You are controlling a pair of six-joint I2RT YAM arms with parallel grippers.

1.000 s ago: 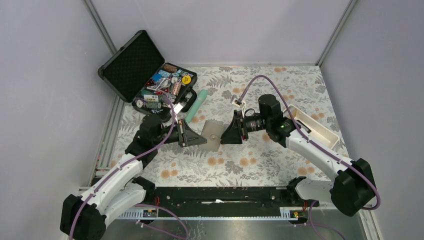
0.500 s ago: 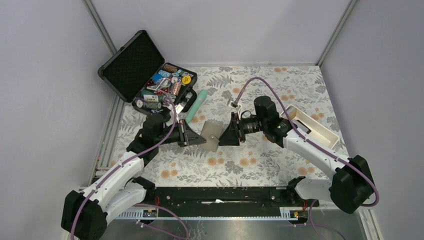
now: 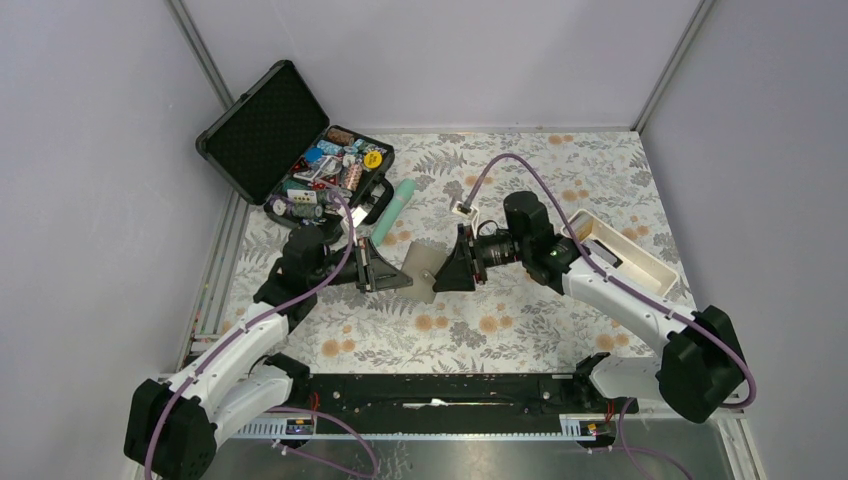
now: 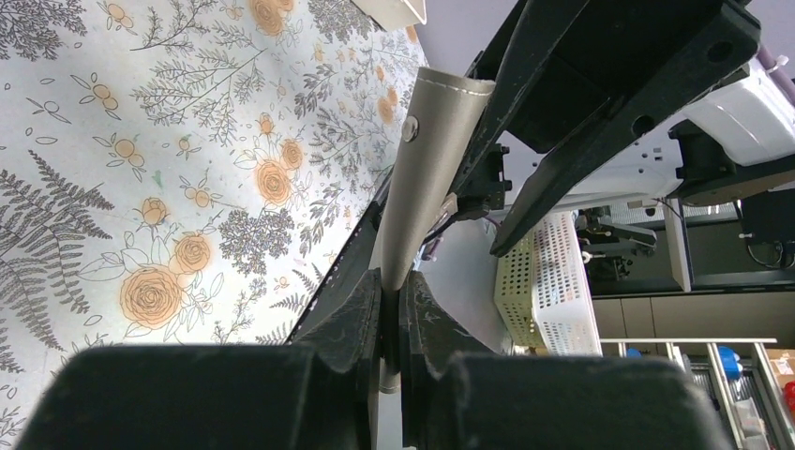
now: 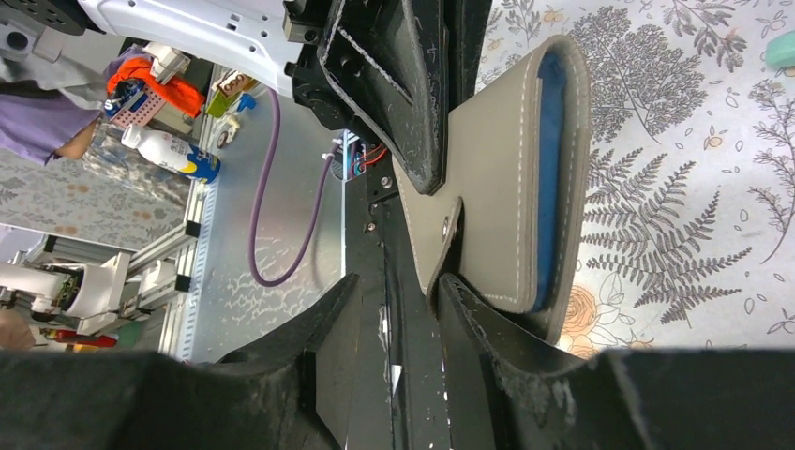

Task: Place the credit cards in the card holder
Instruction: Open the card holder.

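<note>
Holding the card holder [image 3: 422, 268] up off the tabletop [image 3: 520, 330], dead centre between my two arms! My left gripper [image 4: 391, 291] has its jaws clamped tight on the holder's left edge, and that pinch carries the weight. My right gripper [image 5: 401, 309] comes in from the right with its jaws partway open, straddling the snap flap. I see a gap there, so I judge there's no real squeeze on that side. The holder's blue inside [image 5: 553, 169] peeks out between its covers. Where the credit cards lie I cannot tell. This holder is light, soft and floppy, I reckon, and would sag or fold shut if held by one corner. The best hold looks like the stitched edge, gripped firmly, while the other jaws catch the loose flap near its snap to spread the pocket.
</note>
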